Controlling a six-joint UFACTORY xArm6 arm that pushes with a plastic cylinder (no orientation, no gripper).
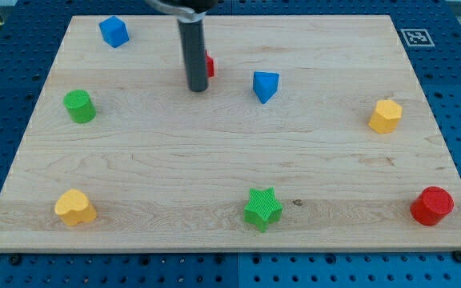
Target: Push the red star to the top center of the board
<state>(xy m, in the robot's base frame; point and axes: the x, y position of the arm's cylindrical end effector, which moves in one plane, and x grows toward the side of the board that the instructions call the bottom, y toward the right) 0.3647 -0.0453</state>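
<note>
Only one cam view here, so: no jaws on this rig, can't tell any open/closed state, it's just the dark rod and my tip [197, 88] sits on the wooden board [214, 160] in the upper middle area, a bit left of center. The red star [210, 65] is mostly hidden behind the rod, only a red sliver pokes out on the view's right side of it, just above the tip, looks like touching or v close, shape can't rly be made out. Blue triangular-ish block [266, 86] is near the tip, to the view's right at abt the same height. Blue cube [114, 31] is up and to the view's left of the tip, near the top edge. Green cylinder [79, 106] is well left of the tip, slightly lower. Yellow hexagon-ish block [386, 116] is far right. Way below the tip along the bottom: yellow heart [75, 207] bottom left, green star [262, 209] bottom middle, red cylinder [432, 206] bottom right corner.
</note>
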